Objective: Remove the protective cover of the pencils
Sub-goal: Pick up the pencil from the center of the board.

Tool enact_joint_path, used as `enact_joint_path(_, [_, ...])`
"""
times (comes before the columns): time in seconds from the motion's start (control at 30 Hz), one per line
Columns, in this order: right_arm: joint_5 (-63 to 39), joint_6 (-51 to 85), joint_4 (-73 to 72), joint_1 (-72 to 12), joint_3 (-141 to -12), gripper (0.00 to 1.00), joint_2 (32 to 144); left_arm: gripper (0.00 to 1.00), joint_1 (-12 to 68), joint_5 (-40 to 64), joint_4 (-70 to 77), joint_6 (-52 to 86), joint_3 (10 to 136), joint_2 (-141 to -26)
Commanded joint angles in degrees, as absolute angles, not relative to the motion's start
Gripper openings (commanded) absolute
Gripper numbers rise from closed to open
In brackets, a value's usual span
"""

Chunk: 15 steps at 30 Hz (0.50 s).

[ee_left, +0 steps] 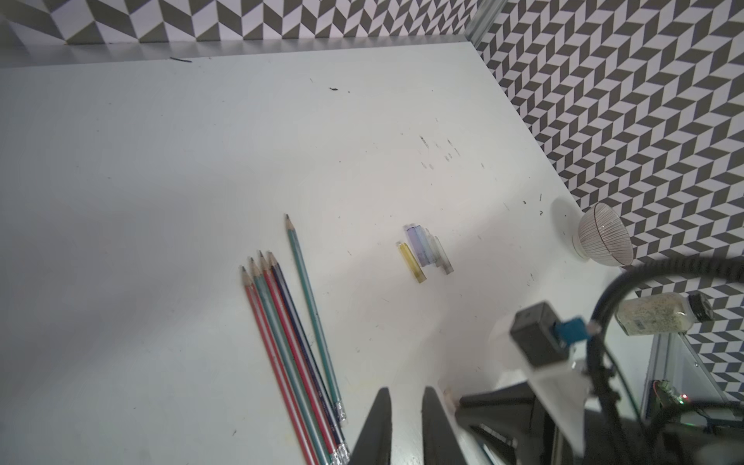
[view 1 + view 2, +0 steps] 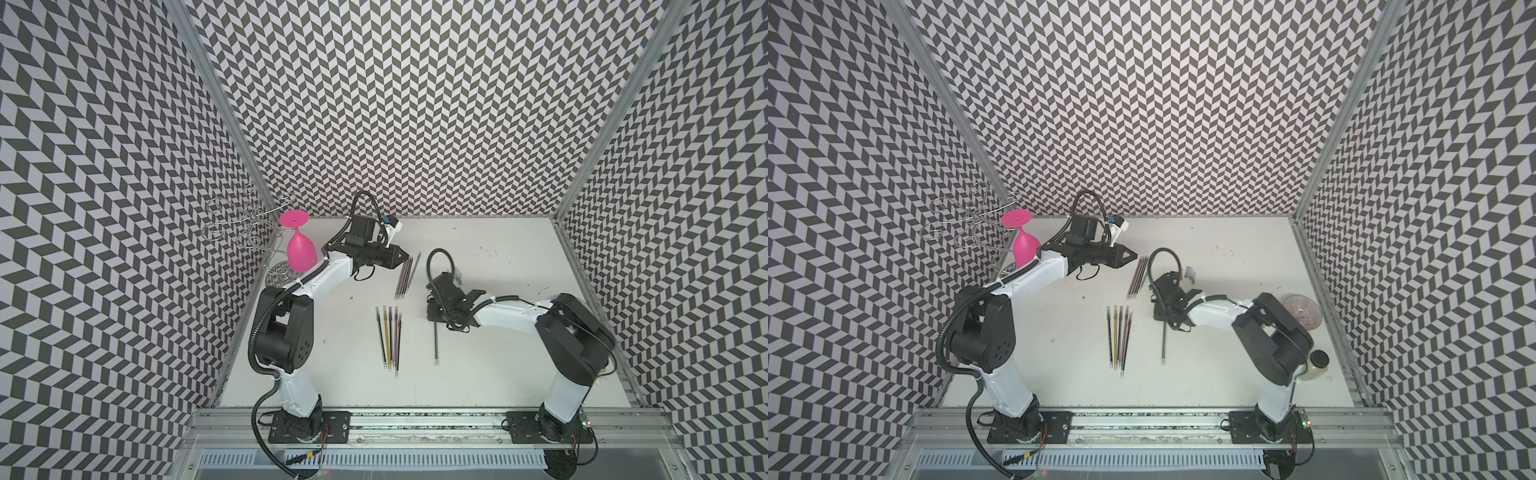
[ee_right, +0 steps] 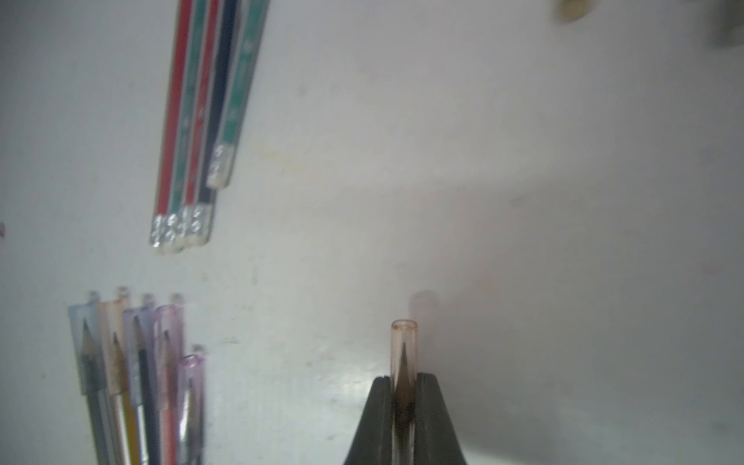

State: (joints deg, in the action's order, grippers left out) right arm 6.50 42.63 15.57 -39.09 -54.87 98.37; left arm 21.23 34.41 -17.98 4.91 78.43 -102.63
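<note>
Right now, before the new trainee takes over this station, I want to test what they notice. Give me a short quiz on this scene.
1. Besides the black pencil clamped in the right gripper, how many capped pencils lie in the near row?
2. True or false: the left gripper holds a pencil.
3. Where do the removed caps lie? A) in the striped bowl B) loose on the table C) on the wire rack

Key: 1. Five. 2. False; there is a gap between its jaws with nothing in it. 3. B.
</note>
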Motion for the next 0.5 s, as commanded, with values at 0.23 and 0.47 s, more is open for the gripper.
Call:
enact_joint_path(0.23, [-1.53,38.53,-6.41,-25.32,-38.99,0.0,68.73,0.26,36.01,37.79,-18.09,1.23,77.53,-102.7])
enact_joint_path(0.47, [-1.22,43.52,-23.87,-24.86,-27.4,0.0,55.72,0.28,39.79,46.52,-12.22,3.77,75.42,-103.4])
